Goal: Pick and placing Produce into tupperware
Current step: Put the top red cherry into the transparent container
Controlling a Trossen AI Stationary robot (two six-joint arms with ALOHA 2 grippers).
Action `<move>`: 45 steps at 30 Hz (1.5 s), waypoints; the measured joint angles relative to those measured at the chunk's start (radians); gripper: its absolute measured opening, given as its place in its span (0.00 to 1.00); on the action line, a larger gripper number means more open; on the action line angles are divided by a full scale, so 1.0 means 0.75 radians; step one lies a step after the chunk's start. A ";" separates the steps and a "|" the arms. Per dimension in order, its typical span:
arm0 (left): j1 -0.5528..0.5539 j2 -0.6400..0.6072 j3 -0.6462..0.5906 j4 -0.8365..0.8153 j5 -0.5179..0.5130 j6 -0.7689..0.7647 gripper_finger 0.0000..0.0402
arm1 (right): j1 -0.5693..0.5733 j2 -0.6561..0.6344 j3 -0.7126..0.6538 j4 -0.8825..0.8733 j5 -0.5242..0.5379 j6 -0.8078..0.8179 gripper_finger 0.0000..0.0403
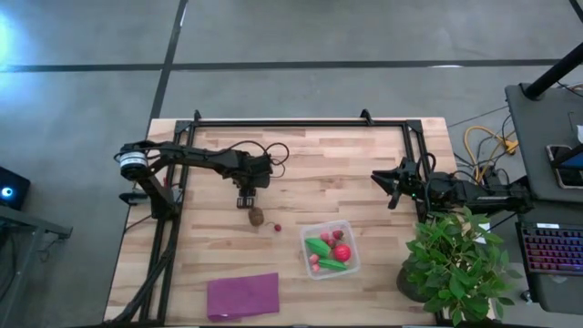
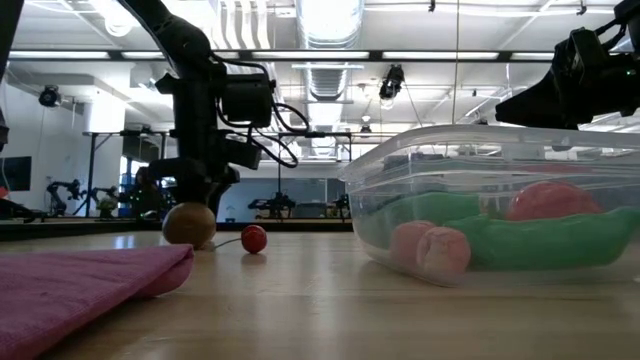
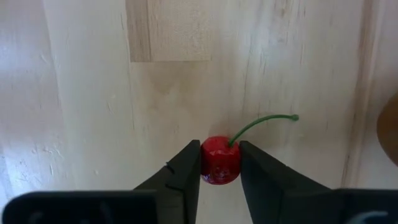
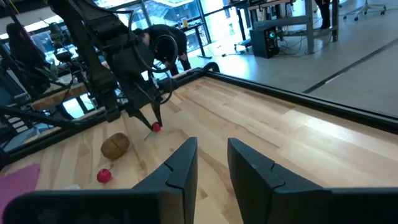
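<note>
A small red cherry with a green stem sits on the wood table, with my left gripper shut on it; this gripper points down left of centre. Just near of it lie a brown kiwi-like ball and a loose red berry. The clear tupperware holds two green pieces, a red ball and pink berries. My right gripper waits part open and bare at the right side, well above the table. My left gripper pinches the cherry's round body between its two fingers, one on each side. The fingers come from above, pointing almost straight down. The stem curves away free of the fingers. The cherry is down at the tabletop; whether it is lifted I cannot tell.
A flat purple sheet lies at the near edge, left of the tupperware. A leafy potted plant stands at the near right corner. A black frame rail runs along the far edge. Bare wood lies between the two arms.
</note>
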State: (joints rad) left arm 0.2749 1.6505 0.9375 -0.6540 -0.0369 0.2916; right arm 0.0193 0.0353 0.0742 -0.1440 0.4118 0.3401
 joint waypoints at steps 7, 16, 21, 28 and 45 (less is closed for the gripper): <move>0.001 0.001 0.027 -0.004 -0.002 -0.134 0.20 | 0.000 0.000 0.000 0.000 0.000 0.000 0.18; -0.004 -0.062 0.221 -0.017 0.083 -0.282 0.20 | 0.000 0.000 0.000 0.000 0.000 0.000 0.19; -0.057 -0.116 0.367 -0.004 0.261 -0.440 0.20 | 0.000 0.000 0.000 0.000 0.000 0.000 0.20; -0.304 -0.089 0.557 0.075 0.463 -0.651 0.20 | 0.000 0.000 0.000 0.000 0.000 0.000 0.19; -0.553 0.392 0.749 0.633 0.482 -1.196 0.21 | 0.001 -0.001 0.001 -0.005 0.000 0.000 0.20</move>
State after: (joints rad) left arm -0.1396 1.9448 1.4990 -0.1790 0.3244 -0.6054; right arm 0.0196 0.0349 0.0746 -0.1478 0.4118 0.3401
